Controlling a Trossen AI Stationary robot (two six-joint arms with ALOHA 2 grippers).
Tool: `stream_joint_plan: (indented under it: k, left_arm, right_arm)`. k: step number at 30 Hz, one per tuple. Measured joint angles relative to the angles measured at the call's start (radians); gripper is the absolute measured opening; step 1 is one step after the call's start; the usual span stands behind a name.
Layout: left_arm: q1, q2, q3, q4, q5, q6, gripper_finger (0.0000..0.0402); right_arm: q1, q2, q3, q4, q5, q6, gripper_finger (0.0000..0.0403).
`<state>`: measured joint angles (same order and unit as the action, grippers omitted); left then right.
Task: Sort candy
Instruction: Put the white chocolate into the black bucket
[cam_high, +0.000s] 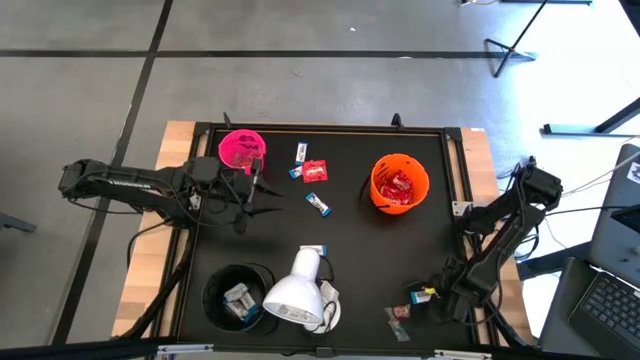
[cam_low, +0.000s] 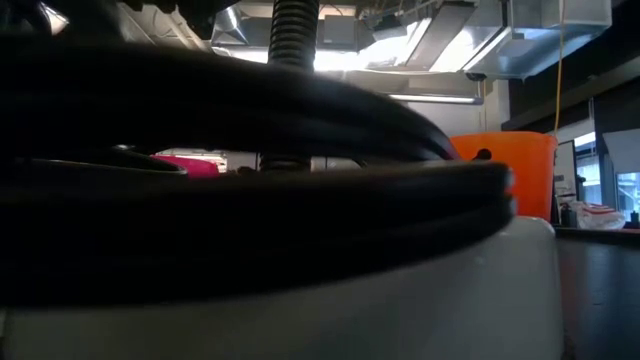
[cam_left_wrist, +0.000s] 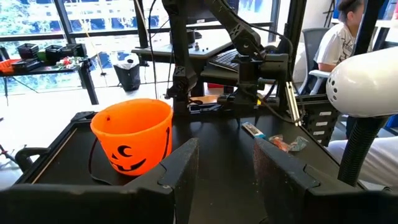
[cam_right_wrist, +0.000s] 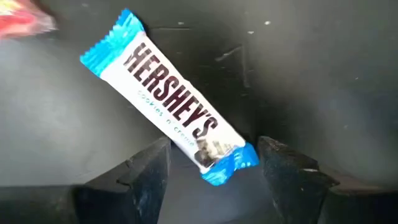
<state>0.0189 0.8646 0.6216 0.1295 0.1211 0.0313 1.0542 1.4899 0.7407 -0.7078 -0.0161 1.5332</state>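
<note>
Black right gripper (cam_right_wrist: 211, 165) fingers spread wide, straddling blue end of white-and-blue wrapped bar (cam_right_wrist: 171, 102); bar flat on matte black table (cam_high: 350, 250) at near right corner, not gripped. Glossy wrapper, crimped ends. Left gripper (cam_left_wrist: 225, 168) part open, empty, near pink cup (cam_high: 241, 149). Loose candy (cam_high: 313, 172) mid-table. Red packets in orange cup (cam_high: 400, 183), pumpkin-face bucket shape. Black cup (cam_high: 238, 296) beside white lamp head (cam_high: 296, 292), smooth dome.

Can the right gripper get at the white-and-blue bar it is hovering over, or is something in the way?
Probably yes. The right gripper is open right above the white-and-blue bar, one end of which lies between its fingers. Nothing covers the bar; a red packet lies clear of it.
</note>
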Motion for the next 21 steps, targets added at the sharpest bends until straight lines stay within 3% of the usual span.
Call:
stream_joint_plan:
  k: [13,21]
  left_arm:
    - [0.0,0.0,0.0,-0.008,0.002,-0.011,0.0144]
    - [0.0,0.0,0.0,-0.008,0.018,-0.024,0.0144]
  right_arm:
    - [-0.001,-0.003,-0.04,0.035,0.0,0.018,0.0239]
    - [-0.001,-0.002,-0.043,0.034,0.001,0.084,0.0171]
